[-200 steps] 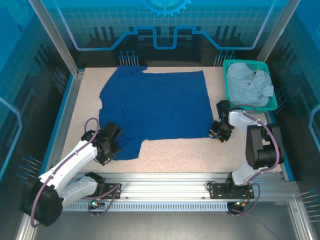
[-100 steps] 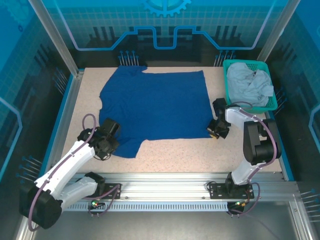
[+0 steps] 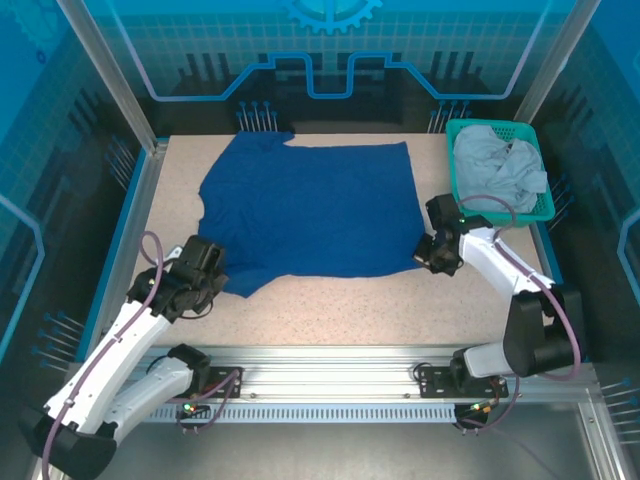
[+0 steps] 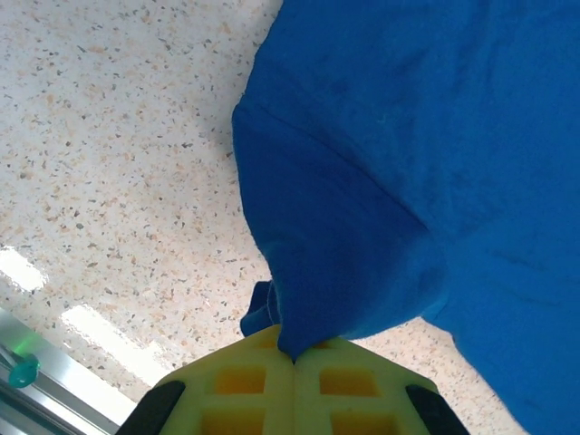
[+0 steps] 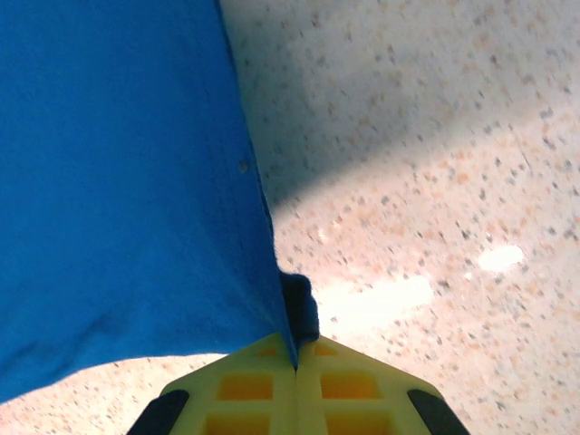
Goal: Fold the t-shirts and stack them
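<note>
A royal blue t-shirt (image 3: 310,205) lies spread on the speckled table, plain side up. My left gripper (image 3: 205,272) is shut on its near left corner; the cloth (image 4: 362,181) rises bunched from between the yellow fingers (image 4: 245,385). At the shirt's near right corner my right gripper (image 3: 432,256) is shut on the edge, and the blue cloth (image 5: 127,181) runs up out of the shut jaws. A light grey t-shirt (image 3: 497,168) lies crumpled in the teal mesh basket (image 3: 545,212) at the back right.
The basket stands close behind my right arm. A blue rail (image 3: 118,240) runs along the table's left side, and a metal rail (image 3: 330,375) runs across the front. Bare tabletop (image 3: 360,305) stretches between the shirt's near hem and the front rail.
My right gripper closed on the shirt's near right corner. My left gripper rose with its corner, pulling the near left cloth with it.
</note>
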`<move>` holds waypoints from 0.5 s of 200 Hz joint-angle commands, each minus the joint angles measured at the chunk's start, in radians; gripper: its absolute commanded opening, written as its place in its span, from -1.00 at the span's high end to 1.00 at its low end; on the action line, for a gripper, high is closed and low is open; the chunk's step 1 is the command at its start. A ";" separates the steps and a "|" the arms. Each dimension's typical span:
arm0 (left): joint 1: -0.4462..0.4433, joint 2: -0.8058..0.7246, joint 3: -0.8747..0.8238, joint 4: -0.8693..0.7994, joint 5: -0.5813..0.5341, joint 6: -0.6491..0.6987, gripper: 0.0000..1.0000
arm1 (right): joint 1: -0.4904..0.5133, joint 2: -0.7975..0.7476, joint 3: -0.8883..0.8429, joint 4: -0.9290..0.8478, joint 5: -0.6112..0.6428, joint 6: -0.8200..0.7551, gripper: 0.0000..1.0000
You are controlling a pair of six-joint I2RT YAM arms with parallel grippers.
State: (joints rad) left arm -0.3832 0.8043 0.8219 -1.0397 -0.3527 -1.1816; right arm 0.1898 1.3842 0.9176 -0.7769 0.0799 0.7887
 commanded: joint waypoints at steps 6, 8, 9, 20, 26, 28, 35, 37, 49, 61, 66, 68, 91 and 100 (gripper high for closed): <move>-0.090 -0.042 0.024 -0.100 -0.110 -0.114 1.00 | 0.010 -0.060 -0.081 -0.084 0.015 -0.005 1.00; -0.104 -0.045 0.025 -0.107 -0.120 -0.125 1.00 | 0.011 -0.066 -0.086 -0.086 0.014 -0.005 1.00; -0.110 -0.046 0.027 -0.109 -0.126 -0.128 1.00 | 0.011 -0.068 -0.088 -0.087 0.015 -0.005 1.00; -0.197 -0.055 0.041 -0.143 -0.197 -0.182 1.00 | 0.014 -0.098 -0.111 -0.102 0.015 -0.006 1.00; -0.253 -0.059 0.055 -0.167 -0.245 -0.214 1.00 | 0.016 -0.118 -0.122 -0.111 0.017 -0.005 1.00; -0.271 -0.059 0.060 -0.174 -0.258 -0.227 1.00 | 0.016 -0.125 -0.125 -0.115 0.016 -0.005 1.00; -0.335 -0.056 0.074 -0.197 -0.311 -0.258 1.00 | 0.017 -0.148 -0.136 -0.128 0.019 -0.005 1.00; -0.354 -0.055 0.078 -0.203 -0.327 -0.269 1.00 | 0.018 -0.156 -0.140 -0.134 0.021 -0.005 1.00; -0.450 -0.038 0.101 -0.249 -0.401 -0.326 1.00 | 0.020 -0.200 -0.155 -0.167 0.030 -0.002 1.00; -0.503 -0.007 0.124 -0.302 -0.427 -0.378 1.00 | 0.021 -0.240 -0.170 -0.203 0.034 -0.002 1.00; -0.522 0.005 0.131 -0.316 -0.428 -0.392 1.00 | 0.021 -0.256 -0.175 -0.220 0.034 0.000 1.00; -0.529 0.010 0.133 -0.319 -0.429 -0.396 1.00 | 0.020 -0.261 -0.177 -0.224 0.034 0.001 1.00; -0.601 0.047 0.134 -0.322 -0.446 -0.432 1.00 | 0.023 -0.321 -0.208 -0.276 0.035 0.012 1.00; -0.606 0.062 0.130 -0.309 -0.449 -0.421 1.00 | 0.038 -0.337 -0.206 -0.276 0.041 0.020 1.00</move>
State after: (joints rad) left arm -0.9554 0.8326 0.9409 -1.2865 -0.7132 -1.5314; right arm 0.1986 1.0904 0.7357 -0.9611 0.0982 0.7895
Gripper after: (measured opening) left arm 0.061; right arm 0.043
